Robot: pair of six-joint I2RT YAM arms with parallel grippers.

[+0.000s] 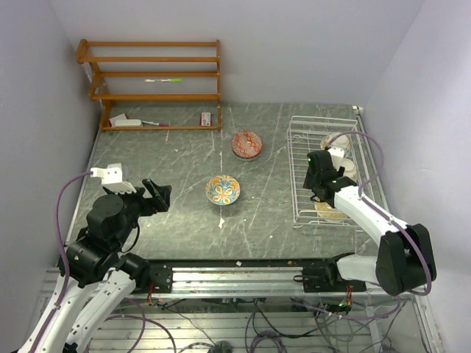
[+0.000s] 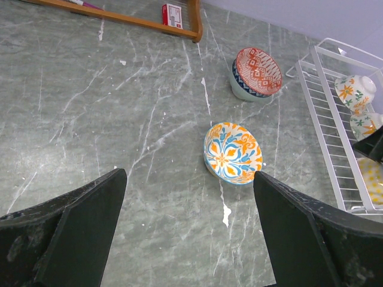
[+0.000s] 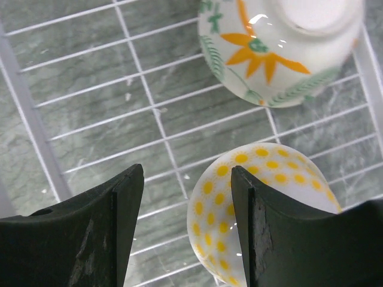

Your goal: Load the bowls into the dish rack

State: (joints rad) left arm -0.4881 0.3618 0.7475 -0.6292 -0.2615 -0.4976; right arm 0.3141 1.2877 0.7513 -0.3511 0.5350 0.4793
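Note:
Two bowls sit upright on the table: a red-brown patterned bowl (image 1: 246, 144) (image 2: 257, 73) and an orange floral bowl (image 1: 222, 190) (image 2: 233, 153). The white wire dish rack (image 1: 300, 158) (image 2: 323, 113) stands at the right, and three bowls lie in it. My left gripper (image 1: 157, 195) (image 2: 188, 239) is open and empty, above the table to the left of the floral bowl. My right gripper (image 1: 318, 178) (image 3: 187, 203) is open over the rack (image 3: 30, 119), just above an overturned white bowl with yellow dots (image 3: 281, 170). An overturned white bowl with orange flowers (image 3: 278, 48) lies beyond it.
A brown wooden shelf unit (image 1: 154, 81) (image 2: 119, 18) stands at the back left, with small items on its bottom board. Walls close in on the left, back and right. The arm bases and a metal rail (image 1: 235, 276) line the near edge.

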